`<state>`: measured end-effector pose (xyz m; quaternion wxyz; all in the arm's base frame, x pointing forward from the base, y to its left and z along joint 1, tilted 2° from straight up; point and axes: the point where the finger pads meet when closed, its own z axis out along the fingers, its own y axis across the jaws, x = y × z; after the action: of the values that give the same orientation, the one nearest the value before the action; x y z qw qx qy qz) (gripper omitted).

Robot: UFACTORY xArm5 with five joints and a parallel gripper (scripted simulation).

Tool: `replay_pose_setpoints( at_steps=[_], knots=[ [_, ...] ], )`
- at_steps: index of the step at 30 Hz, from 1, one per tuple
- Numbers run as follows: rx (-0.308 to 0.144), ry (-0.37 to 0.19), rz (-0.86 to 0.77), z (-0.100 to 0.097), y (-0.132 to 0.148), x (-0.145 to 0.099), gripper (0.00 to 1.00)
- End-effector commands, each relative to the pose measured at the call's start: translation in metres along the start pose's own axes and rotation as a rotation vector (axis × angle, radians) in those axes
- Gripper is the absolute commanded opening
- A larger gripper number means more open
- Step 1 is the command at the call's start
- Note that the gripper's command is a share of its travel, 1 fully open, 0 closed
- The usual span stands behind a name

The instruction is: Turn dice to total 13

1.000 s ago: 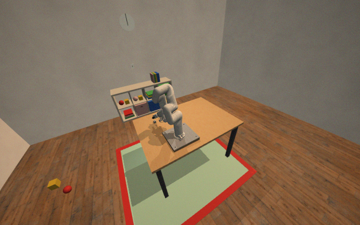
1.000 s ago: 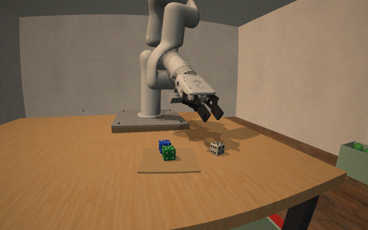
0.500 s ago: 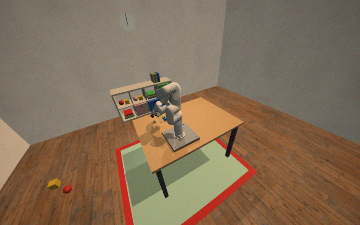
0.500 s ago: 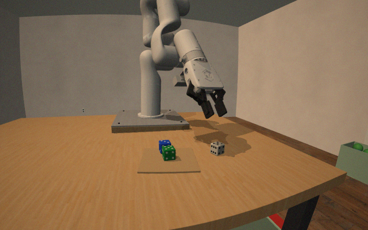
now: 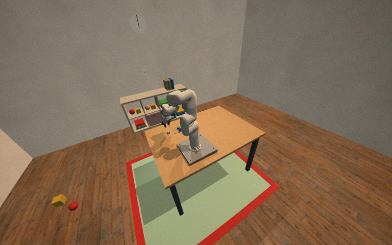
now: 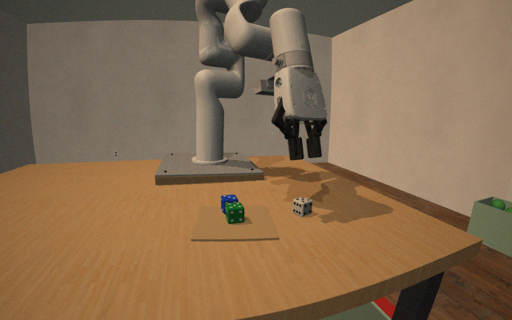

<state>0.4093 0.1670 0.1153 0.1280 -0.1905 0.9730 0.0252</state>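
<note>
A tan mat [image 6: 235,229] lies on the wooden table. A green die [image 6: 235,212] sits flat on the mat, five pips on top. A blue die [image 6: 229,201] sits right behind it at the mat's back edge; its top face is hard to read. A white die [image 6: 302,206] sits flat on the bare table to the right of the mat. My gripper [image 6: 305,149] hangs well above the white die, pointing down, fingers partly apart with nothing between them. In the wide view the gripper [image 5: 165,123] is above the white die [image 5: 168,132] and the other dice [image 5: 178,129].
The arm's grey base plate [image 6: 209,168] stands behind the mat. A green bin with green balls [image 6: 505,226] stands off the table at the right. A shelf with toys [image 5: 149,111] stands behind the table. A yellow cube [image 5: 58,199] and red ball [image 5: 73,205] lie on the floor.
</note>
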Motion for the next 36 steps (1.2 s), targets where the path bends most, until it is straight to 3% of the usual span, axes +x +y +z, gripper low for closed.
replay_pose_setpoints(
  at_steps=[1,6,13,14,25,33,34,36],
  knots=[
    [0.0,0.146,-0.001,0.0,0.0,-0.009,0.47],
    [0.0,0.218,-0.002,-0.002,0.0,-0.012,0.47],
    [0.0,0.23,-0.002,-0.002,0.0,-0.013,0.47],
    [0.0,0.23,-0.002,-0.002,0.0,-0.013,1.0],
    [0.0,0.23,-0.003,-0.002,0.0,-0.012,1.0],
    [-0.007,0.23,-0.065,0.022,0.001,0.005,1.0],
    [-0.007,0.23,-0.065,0.022,0.001,0.005,0.47],
    [-0.007,0.23,-0.065,0.022,0.001,0.005,0.47]
  ],
)
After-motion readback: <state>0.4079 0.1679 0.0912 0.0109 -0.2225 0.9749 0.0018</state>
